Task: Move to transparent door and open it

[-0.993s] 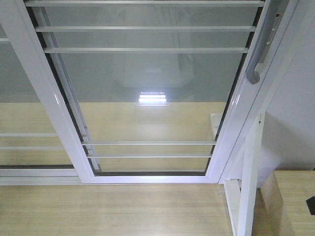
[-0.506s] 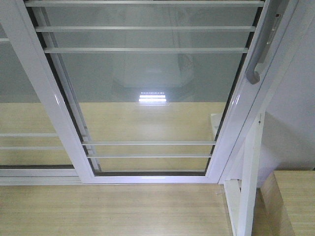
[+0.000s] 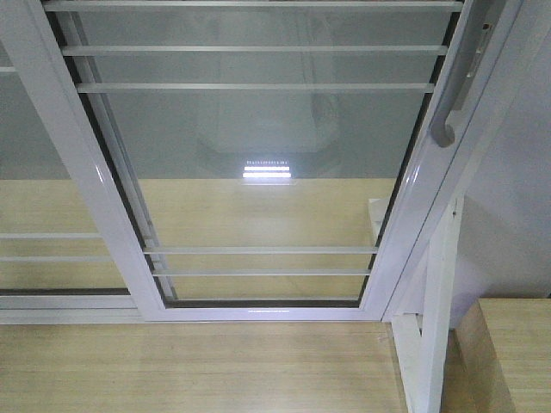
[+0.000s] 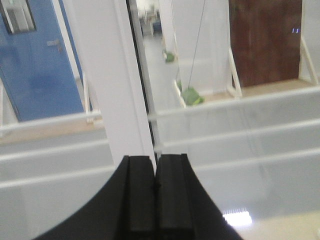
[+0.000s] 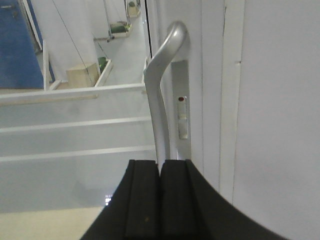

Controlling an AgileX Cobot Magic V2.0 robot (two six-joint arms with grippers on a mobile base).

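Note:
The transparent door (image 3: 258, 138), clear glass with thin white bars in a white frame, fills the front view. Its curved silver-grey handle (image 3: 448, 107) sits on the right stile at the upper right. In the right wrist view the handle (image 5: 159, 85) stands directly above my right gripper (image 5: 161, 161), which is shut and empty, its tips close under the handle's lower end. My left gripper (image 4: 155, 157) is shut with nothing in it, facing a white stile (image 4: 107, 95) and barred glass. Neither gripper shows in the front view.
A second barred glass panel (image 3: 34, 215) overlaps the door at left. A bare white frame post (image 3: 435, 318) and a wooden box (image 3: 512, 353) stand at lower right on the wood floor (image 3: 189, 370). Behind the glass are a blue door (image 4: 35, 60) and a brown door (image 4: 265, 40).
A small dark object at the right edge of the front view one second ago is gone. The door and handle look unmoved.

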